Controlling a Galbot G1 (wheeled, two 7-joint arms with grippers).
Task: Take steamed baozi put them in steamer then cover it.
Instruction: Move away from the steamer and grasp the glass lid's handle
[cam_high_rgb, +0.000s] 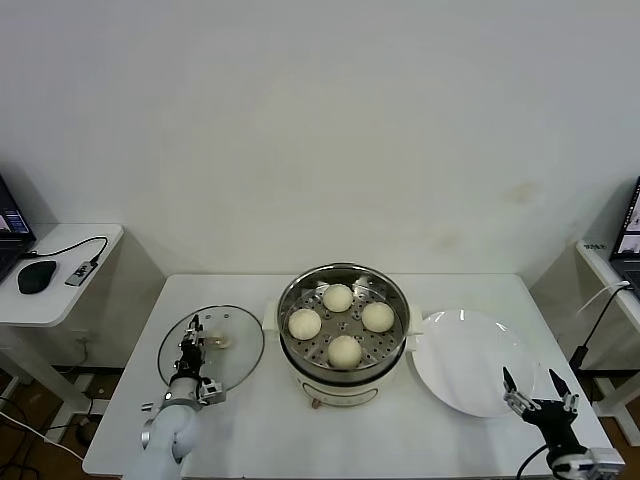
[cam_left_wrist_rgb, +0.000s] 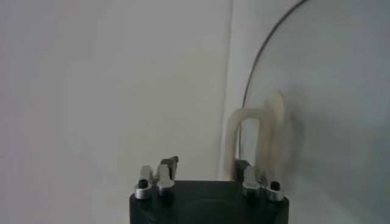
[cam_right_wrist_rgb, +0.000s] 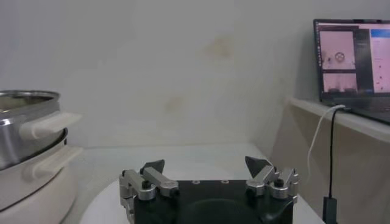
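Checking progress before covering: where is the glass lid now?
In the head view, the lid lies flat on the table, left of the steamer, under the left gripper.
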